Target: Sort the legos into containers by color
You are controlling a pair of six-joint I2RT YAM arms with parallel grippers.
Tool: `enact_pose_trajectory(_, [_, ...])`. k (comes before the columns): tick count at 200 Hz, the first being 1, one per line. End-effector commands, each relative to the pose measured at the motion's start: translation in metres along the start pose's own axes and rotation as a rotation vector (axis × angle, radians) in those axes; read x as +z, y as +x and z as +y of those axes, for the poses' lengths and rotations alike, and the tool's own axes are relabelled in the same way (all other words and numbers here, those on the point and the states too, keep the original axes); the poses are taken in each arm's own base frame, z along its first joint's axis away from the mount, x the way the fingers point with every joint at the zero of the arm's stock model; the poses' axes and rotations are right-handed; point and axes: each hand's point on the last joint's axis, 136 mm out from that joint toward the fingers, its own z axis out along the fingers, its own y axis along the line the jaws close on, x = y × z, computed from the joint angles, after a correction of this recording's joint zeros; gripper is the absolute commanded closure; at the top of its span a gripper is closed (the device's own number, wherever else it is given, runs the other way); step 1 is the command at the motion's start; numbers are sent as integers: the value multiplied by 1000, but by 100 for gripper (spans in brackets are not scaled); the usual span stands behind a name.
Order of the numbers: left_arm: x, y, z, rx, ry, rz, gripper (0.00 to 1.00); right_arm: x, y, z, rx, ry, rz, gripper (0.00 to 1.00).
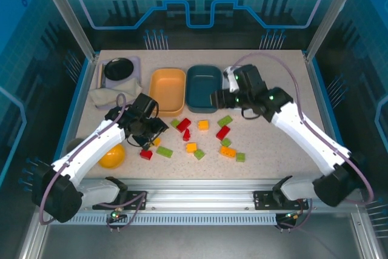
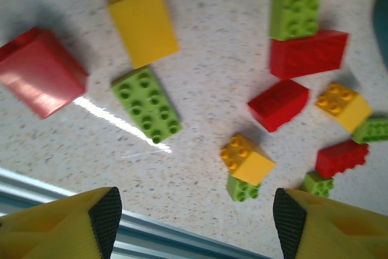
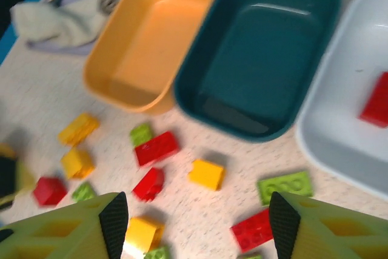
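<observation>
Red, green and yellow legos lie scattered on the speckled table (image 1: 267,150) in front of the trays. My left gripper (image 1: 153,136) hangs open over the left of the pile; in its wrist view a yellow brick (image 2: 247,159) on a green one (image 2: 242,187) lies between the fingertips (image 2: 104,215), with nothing held. My right gripper (image 1: 216,99) is open above the teal and white trays, where they meet. The yellow-orange tray (image 3: 148,34) and the teal tray (image 3: 260,59) hold nothing. The white tray (image 3: 339,119) holds one red brick (image 3: 377,101).
A round black dish (image 1: 119,68) and a crumpled cloth (image 1: 109,96) lie at the back left. A glossy yellow dome bowl (image 1: 112,156) sits under my left arm. A metal rail (image 1: 200,186) runs along the table's near edge.
</observation>
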Motion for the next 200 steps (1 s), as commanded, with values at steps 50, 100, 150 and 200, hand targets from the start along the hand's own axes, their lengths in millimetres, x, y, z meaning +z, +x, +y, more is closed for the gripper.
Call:
enact_pose_trajectory(50, [50, 20, 27, -276, -115, 27, 26, 5, 102, 88, -281, -243, 17, 29])
enact_pose_trajectory(100, [83, 18, 19, -304, -180, 19, 26, 10, 106, 95, -297, -236, 39, 29])
enact_pose_trajectory(150, [104, 19, 27, -311, -244, 16, 32, 9, 107, 85, -288, -214, 40, 29])
enact_pose_trajectory(200, [120, 13, 28, -280, -236, -3, 48, 10, 108, 80, -267, -206, 48, 29])
